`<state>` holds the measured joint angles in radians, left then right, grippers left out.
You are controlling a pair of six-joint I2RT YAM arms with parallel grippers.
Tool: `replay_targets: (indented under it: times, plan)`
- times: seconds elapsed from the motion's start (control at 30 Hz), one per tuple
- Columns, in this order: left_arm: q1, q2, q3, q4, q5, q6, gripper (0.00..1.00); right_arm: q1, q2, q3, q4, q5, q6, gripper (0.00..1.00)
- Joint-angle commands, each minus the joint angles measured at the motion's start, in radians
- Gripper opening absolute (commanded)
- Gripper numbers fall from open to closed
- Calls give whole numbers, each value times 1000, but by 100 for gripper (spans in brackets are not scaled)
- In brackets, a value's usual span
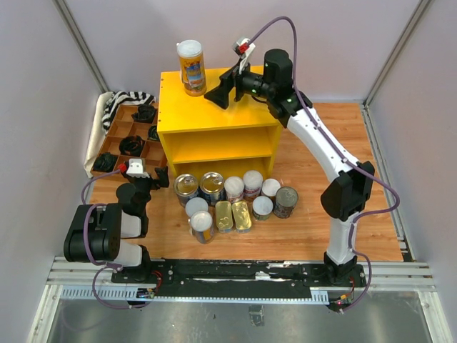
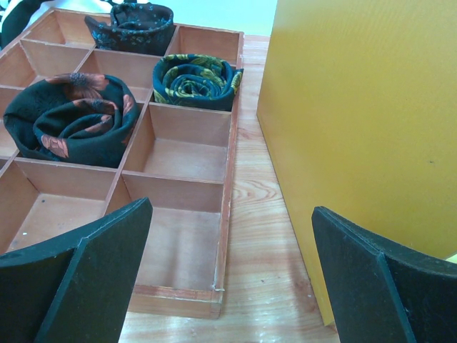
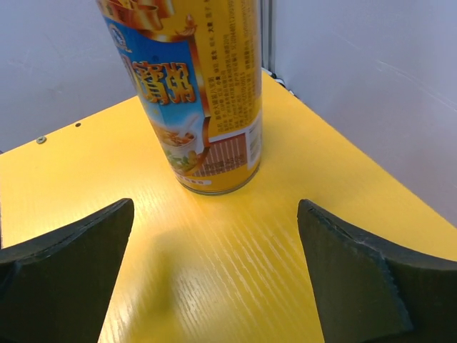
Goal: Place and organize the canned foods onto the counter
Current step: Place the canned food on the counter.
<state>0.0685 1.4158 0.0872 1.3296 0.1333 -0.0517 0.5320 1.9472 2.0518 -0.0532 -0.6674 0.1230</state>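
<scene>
Tall can [image 1: 191, 68] upright on counter [image 1: 180, 107], seemingly untilted

From where I stand, both arms are built alike: white shells on the long links, chunky black housings at the joints. The right arm [image 1: 328, 150], right of the yellow counter [image 1: 214, 128], trails a purple cable [image 1: 282, 21]. The left arm [image 1: 107, 229], off the counter's left front corner, has its own purple lead [image 1: 86, 232]. Each wrist wears a small white camera [image 1: 244, 48] with a red patch. The fingers [image 2: 78, 279] are flat, matte black wedges. Both bases sit on a black plate [image 1: 228, 271] over a silver slotted rail [image 1: 214, 293].
</scene>
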Motion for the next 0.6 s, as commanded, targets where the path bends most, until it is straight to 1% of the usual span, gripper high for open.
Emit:
replay_targets:
  times: [0.0,0.07,0.13,0.3,0.43,0.47,0.57]
  plan:
    - [-4,7,11,17,3,17,100,-14,14,48,34,-2,-5,94]
    - [-4,7,11,17,4,18,100,-12,54,99,34,-33,-1,87]
    - [-5,6,11,17,4,17,100,-11,88,139,36,-58,4,81]
    - [-4,7,11,17,4,17,100,4,146,210,58,-99,4,76]
    - [-4,6,11,17,5,17,100,21,183,259,59,-106,13,70]
    - [-4,7,11,17,4,18,100,25,189,267,59,-106,13,67]
    - [-4,5,11,17,4,18,100,40,203,280,60,-101,13,64]
